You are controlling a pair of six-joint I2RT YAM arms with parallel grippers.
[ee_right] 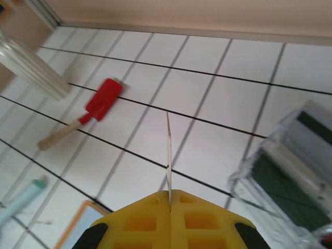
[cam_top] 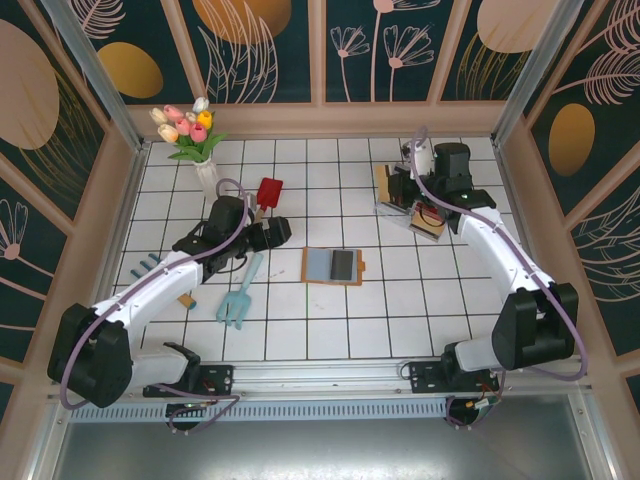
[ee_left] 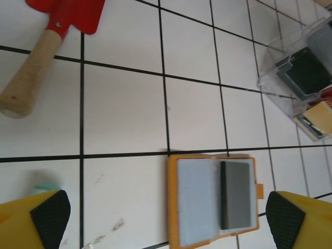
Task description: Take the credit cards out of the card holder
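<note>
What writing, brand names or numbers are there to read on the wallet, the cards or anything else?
No readable text anywhere.
Card holder and the grey credit card in it: blank.
Edge-on credit card: faces hidden.
Clear tray, contents: too blurred to tell.

**A:** You've got white tiles (cam_top: pixel 300 330) with a black grid, and the card holder (ee_left: pixel 173 197) reads orange-brown round the rim.

**B:** Inside it, 1 half is pale blue-grey, and the other shows a dark grey card (ee_left: pixel 237 194).

**A:** Your left gripper (ee_left: pixel 165 220) is yellow with black cross-hatched pads (ee_left: pixel 50 217). Your right gripper (ee_right: pixel 169 199) is yellow too, and the edge-on card (ee_right: pixel 168 155) is just a pale line.

**B:** Red shovel (cam_top: pixel 269 190) with a tan handle, a teal rake (cam_top: pixel 243 290), and pink, yellow and white tulips (cam_top: pixel 185 125).

**A:** The walls (cam_top: pixel 160 30) are dark teal with gold ovals and pale leaf outlines.
</note>
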